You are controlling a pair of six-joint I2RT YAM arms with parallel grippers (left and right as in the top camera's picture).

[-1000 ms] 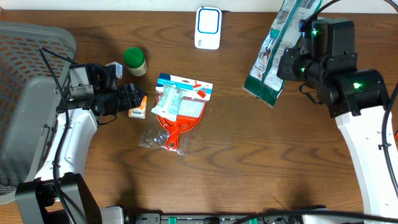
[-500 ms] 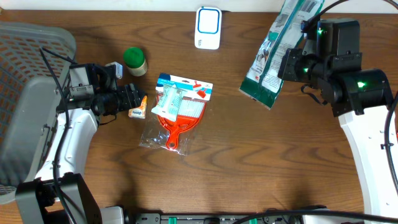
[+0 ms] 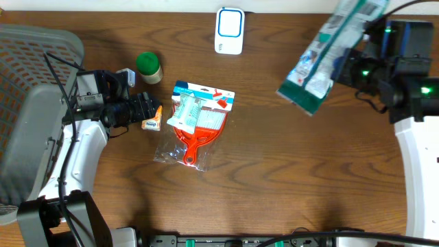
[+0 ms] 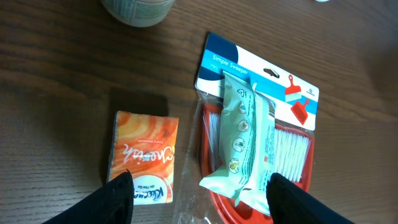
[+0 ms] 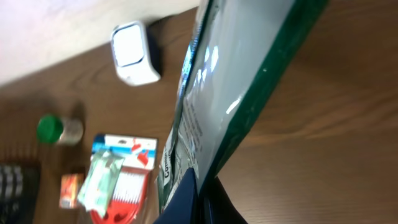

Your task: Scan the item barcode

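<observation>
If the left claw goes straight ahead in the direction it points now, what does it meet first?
Most likely the pale green packet lying on the brush set; the orange packet nearby might be touched too. Height is unclear.

One bag (image 3: 328, 55), one scanner (image 3: 230, 30), one jar (image 3: 148, 67), one orange packet (image 3: 151, 122), one brush pack (image 3: 206, 128), one wipes pack (image 3: 185, 110) and one basket (image 3: 31, 75) are seen.

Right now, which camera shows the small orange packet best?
Left wrist view: the orange packet lies close and flat, its lettering readable. Overhead shows it small; the right wrist view shows only a tiny orange patch.
</observation>
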